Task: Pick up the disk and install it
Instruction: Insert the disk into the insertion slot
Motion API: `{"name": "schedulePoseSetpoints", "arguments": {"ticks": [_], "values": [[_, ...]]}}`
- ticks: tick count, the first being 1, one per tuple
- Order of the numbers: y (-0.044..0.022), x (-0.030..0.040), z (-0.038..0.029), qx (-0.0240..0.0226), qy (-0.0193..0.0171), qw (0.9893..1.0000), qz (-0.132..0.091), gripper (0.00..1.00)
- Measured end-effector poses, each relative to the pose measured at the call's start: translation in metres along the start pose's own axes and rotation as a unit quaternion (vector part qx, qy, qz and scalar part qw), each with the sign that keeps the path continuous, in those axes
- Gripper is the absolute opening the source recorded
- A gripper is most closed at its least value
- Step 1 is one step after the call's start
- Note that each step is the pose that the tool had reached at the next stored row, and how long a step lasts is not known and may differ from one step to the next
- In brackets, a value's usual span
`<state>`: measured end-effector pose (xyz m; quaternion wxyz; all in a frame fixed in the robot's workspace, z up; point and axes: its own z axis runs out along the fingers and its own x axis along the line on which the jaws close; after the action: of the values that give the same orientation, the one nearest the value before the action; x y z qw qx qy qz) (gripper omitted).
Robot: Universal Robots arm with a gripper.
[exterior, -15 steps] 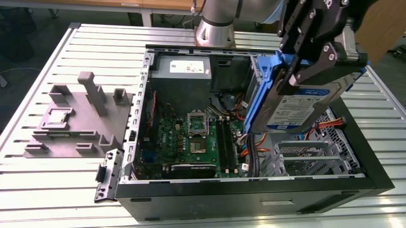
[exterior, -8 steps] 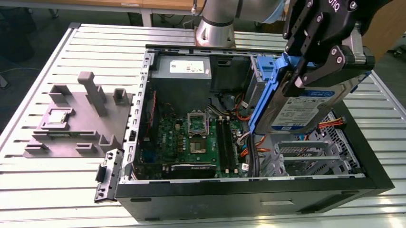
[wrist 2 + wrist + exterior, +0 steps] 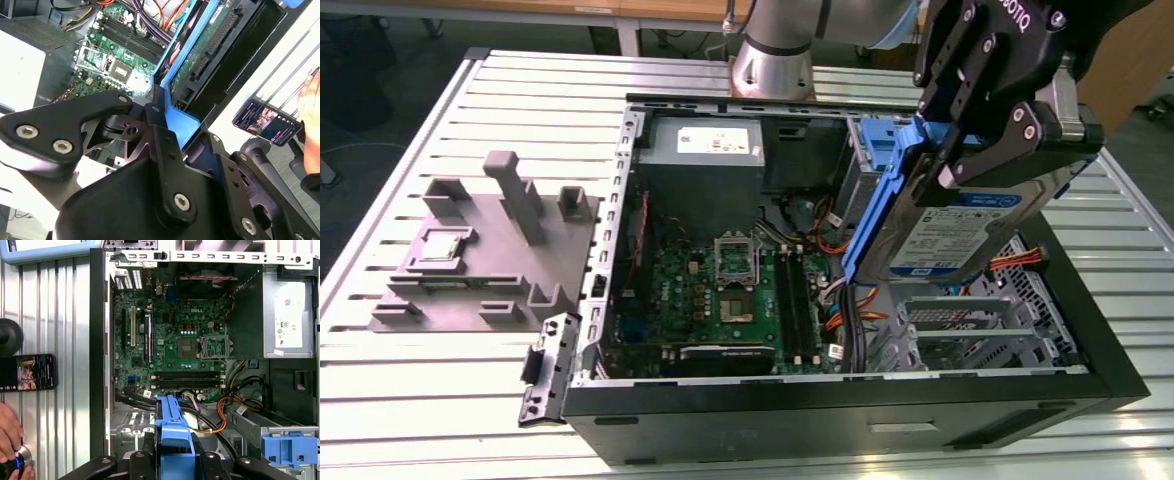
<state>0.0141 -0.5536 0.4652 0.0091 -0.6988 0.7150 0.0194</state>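
On the exterior view's left, a grey fixture block (image 3: 480, 250) sits on the slatted tabletop (image 3: 400, 410), well apart from the work. Middle: open computer case (image 3: 854, 405) with its motherboard (image 3: 720, 290) exposed. Right: end effector (image 3: 994, 160) clamped on the disk (image 3: 958, 235), which hangs tilted, label showing, above the case's right side. It is over the metal drive cage (image 3: 974, 320) and not touching it.

Step in hand, as I judge it: disk picked up, not yet seated. Seating calls for levelling the disk and lining its blue frame up with the cage.

Room: free above the motherboard. It looks tight toward the case's right wall, and orange cables (image 3: 1014, 262) lie just beside the cage.
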Motion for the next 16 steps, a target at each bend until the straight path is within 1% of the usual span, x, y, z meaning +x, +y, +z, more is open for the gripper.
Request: {"name": "schedulePoseSetpoints", "arguments": {"ticks": [4, 5, 8, 11, 14, 16], "values": [[0.0000, 0.0000, 0.0001, 0.0000, 0.0000, 1.0000, 0.000, 0.36], [-0.0007, 0.0000, 0.0001, 0.0000, 0.0000, 1.0000, 0.000, 0.36], [-0.0057, -0.0001, 0.0002, 0.0000, 0.0000, 1.0000, -0.001, 0.36], [-0.0083, 0.0003, 0.0004, -0.0001, -0.0001, 1.0000, -0.002, 0.36], [-0.0091, 0.0026, 0.0014, -0.0001, 0.0000, 1.0000, -0.002, 0.36], [-0.0091, 0.0028, 0.0017, -0.0001, 0.0001, 1.0000, -0.002, 0.36]]}}
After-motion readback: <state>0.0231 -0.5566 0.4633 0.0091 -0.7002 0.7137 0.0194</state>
